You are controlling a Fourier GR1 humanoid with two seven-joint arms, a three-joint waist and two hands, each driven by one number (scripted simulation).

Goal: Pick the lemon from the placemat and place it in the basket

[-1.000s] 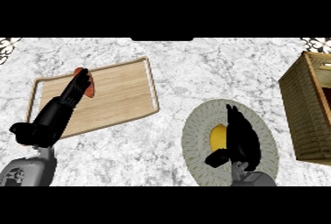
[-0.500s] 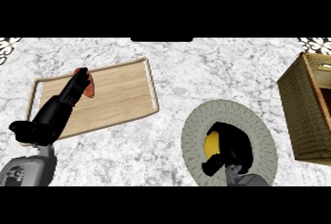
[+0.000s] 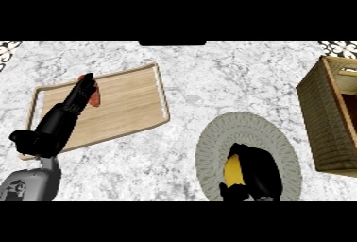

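Two hands come in from the lower edge. The right hand (image 3: pixel 259 176) sits low over the round grey placemat (image 3: pixel 237 124), and its fingers (image 3: pixel 263 159) are curled round the lemon (image 3: pixel 232 171). Only a yellow strip of the fruit shows, on the side of those fingers that faces the other hand; the rest is hidden under the black palm. The lemon lies within the placemat's outline, but whether it rests on the mat or is raised off it cannot be told from this steep angle.

The woven basket (image 3: pixel 325 118) stands on the counter (image 3: pixel 209 71) beyond and to the outer side of the right fingers, well apart from them. Its near corner lies close to the placemat's rim.

The left hand (image 3: pixel 68 116) is open, with its straight fingers (image 3: pixel 83 92) stretched over a wooden board (image 3: pixel 132 111) at the far side of the counter from the basket. A small red thing (image 3: pixel 96 98) lies on the board just beside those fingertips, on the side toward the placemat; it is too small to name. The left forearm crosses the board's near corner.
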